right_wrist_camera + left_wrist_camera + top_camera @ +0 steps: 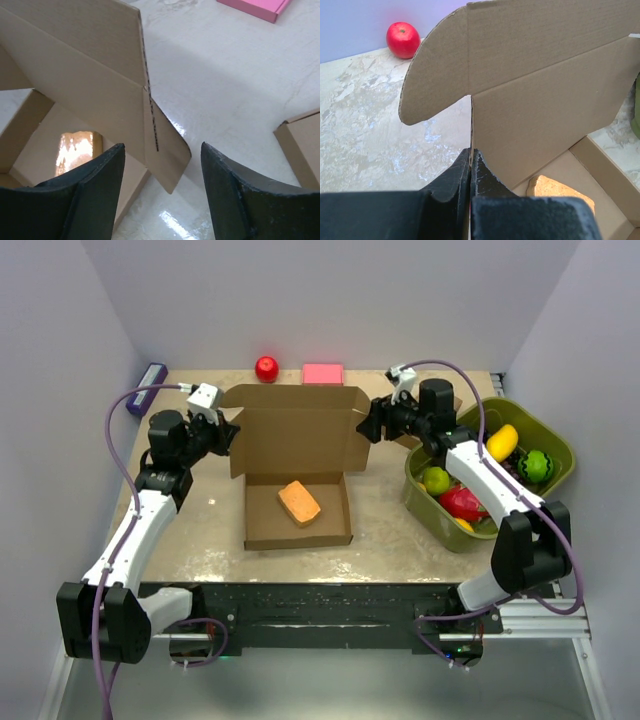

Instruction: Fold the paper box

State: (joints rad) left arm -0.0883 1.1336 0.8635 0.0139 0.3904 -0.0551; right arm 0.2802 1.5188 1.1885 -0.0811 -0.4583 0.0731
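Observation:
The paper box [295,440] lies mid-table with its tray flat and its lid standing upright. An orange sponge [299,503] rests inside the tray. My left gripper [228,432] is shut on the lid's left edge, just below the rounded side flap [435,80]. In the left wrist view the gripper [471,152] pinches the cardboard [545,100] between closed fingers. My right gripper [368,425] is at the lid's right side. In the right wrist view this gripper [162,150] stands open, with the small right flap [167,150] hanging between the fingers and touching neither.
A red apple [266,368] and a pink block [323,373] sit at the back wall. A green bin [545,430] of toy fruit stands on the right under the right arm. A purple object [146,388] lies at the back left. A small brown box [302,145] sits right of the right gripper.

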